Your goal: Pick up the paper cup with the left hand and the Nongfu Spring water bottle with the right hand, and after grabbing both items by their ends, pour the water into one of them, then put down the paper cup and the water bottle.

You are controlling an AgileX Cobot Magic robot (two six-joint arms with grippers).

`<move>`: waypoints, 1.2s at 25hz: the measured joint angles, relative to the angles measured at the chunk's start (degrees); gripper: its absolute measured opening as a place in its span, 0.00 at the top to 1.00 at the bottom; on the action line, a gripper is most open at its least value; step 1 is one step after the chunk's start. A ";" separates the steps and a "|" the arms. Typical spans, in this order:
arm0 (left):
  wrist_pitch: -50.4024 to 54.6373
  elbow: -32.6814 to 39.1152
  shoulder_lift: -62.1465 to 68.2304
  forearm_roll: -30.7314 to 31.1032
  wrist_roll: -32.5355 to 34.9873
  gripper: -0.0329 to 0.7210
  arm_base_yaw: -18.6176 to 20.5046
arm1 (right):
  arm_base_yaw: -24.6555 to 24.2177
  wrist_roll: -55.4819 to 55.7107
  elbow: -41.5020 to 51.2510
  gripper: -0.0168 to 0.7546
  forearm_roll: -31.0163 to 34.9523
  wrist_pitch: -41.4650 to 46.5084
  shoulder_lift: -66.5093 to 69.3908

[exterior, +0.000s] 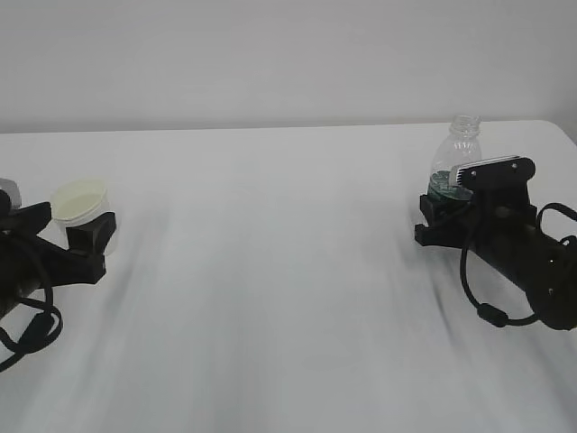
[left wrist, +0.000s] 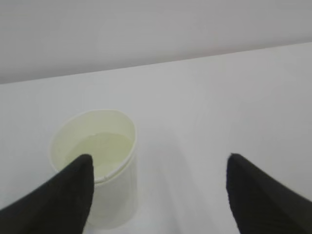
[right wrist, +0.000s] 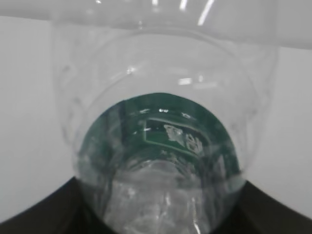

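The paper cup (exterior: 79, 200) stands upright on the white table (exterior: 270, 289) at the far left. My left gripper (exterior: 68, 230) is raised off the table around it, open wide. In the left wrist view the cup (left wrist: 97, 146) sits against the left fingertip (left wrist: 73, 190), with a broad gap to the right one, and my left gripper (left wrist: 159, 163) holds nothing. Far right, the Nongfu Spring water bottle (exterior: 462, 144) stands upright and capless, with my right gripper (exterior: 455, 194) shut on its lower part. The bottle (right wrist: 161, 122) fills the right wrist view, right gripper (right wrist: 156, 214) fingers pressed to both sides. I cannot make out the water.
The table's far edge (exterior: 270, 129) meets a plain pale wall. Its right corner lies to the right of the bottle. Black cables (exterior: 491, 311) loop from the right arm onto the tabletop, and another loop (exterior: 32, 334) trails from the left arm.
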 joint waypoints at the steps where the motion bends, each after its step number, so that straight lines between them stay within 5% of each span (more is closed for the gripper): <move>1: 0.00 0.00 0.00 0.00 0.00 0.15 0.00 | 0.00 0.00 0.00 0.43 0.00 0.00 0.29; 9: 0.00 0.00 0.00 -0.04 0.00 0.17 0.00 | 0.00 -0.13 0.00 0.42 -3.69 -2.43 1.13; 17: 0.00 0.00 0.00 -0.04 0.00 0.20 0.00 | 0.00 -0.13 -0.03 0.21 -4.55 -4.49 1.18; 30: 0.00 0.00 0.00 -0.13 0.00 0.21 0.00 | 0.00 -0.13 4.07 0.19 -4.55 -7.04 -0.46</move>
